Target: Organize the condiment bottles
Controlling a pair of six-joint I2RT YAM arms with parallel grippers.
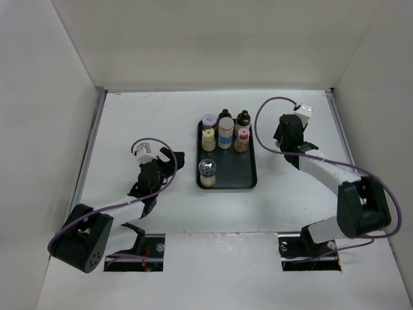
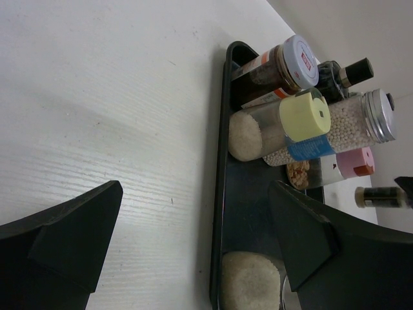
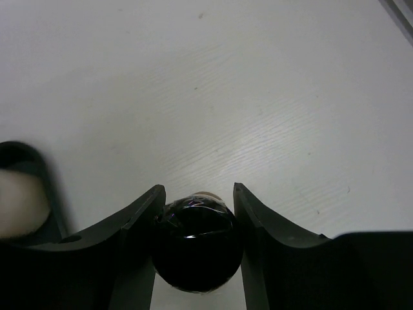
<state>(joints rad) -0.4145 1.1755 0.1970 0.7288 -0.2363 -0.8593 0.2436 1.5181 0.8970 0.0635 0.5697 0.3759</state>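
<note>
White tabletop (image 1: pixel 142 116); left claw (image 2: pixel 197 187) gapes wide; right claw (image 3: pixel 198 190) grips black-capped bottle (image 3: pixel 195 248); labels (image 2: pixel 303 148) unreadable.

The tray (image 1: pixel 251 182) was black, the table (image 1: pixel 142 116) white with a faint wood grain. The lilac-lidded jar (image 1: pixel 209 121) held brown contents, the grey-lidded jar (image 1: pixel 207 166) pale grains. The tall bottle (image 1: pixel 225 134) was white with a blue band. Beside it were a cream-capped bottle (image 1: pixel 208 137), a pink-capped bottle (image 1: pixel 242 137) and two dark bottles (image 1: pixel 224 116) with black caps. The bottle (image 3: pixel 195 242) in the black right gripper (image 3: pixel 197 194) had a glossy black cap. The cables (image 1: pixel 277 99) were purple.
</note>
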